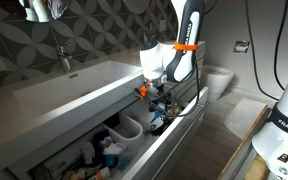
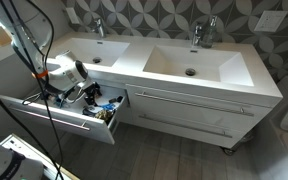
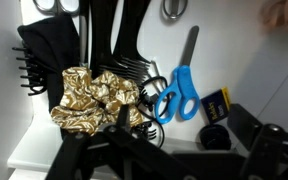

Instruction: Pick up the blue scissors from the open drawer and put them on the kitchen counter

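The blue scissors (image 3: 178,93) lie flat on the white floor of the open drawer (image 3: 244,70), handles toward me and metal blades pointing away. My gripper (image 3: 169,160) hangs just above them with its dark fingers spread apart and nothing between them. In both exterior views the gripper (image 1: 158,96) (image 2: 84,94) reaches down into the open drawer (image 1: 169,135) (image 2: 69,118) below the white kitchen counter (image 1: 59,88) (image 2: 134,58). I can make out the scissors as a small blue patch in the exterior views.
In the drawer beside the scissors lie a gold scrunchie (image 3: 89,98), black combs (image 3: 114,40), a black hair clip (image 3: 29,60), a small dark box (image 3: 216,103) and a black round cap (image 3: 216,136). A blue-and-white bundle (image 1: 110,150) lies further along the drawer. Faucets (image 2: 201,32) stand on the counter.
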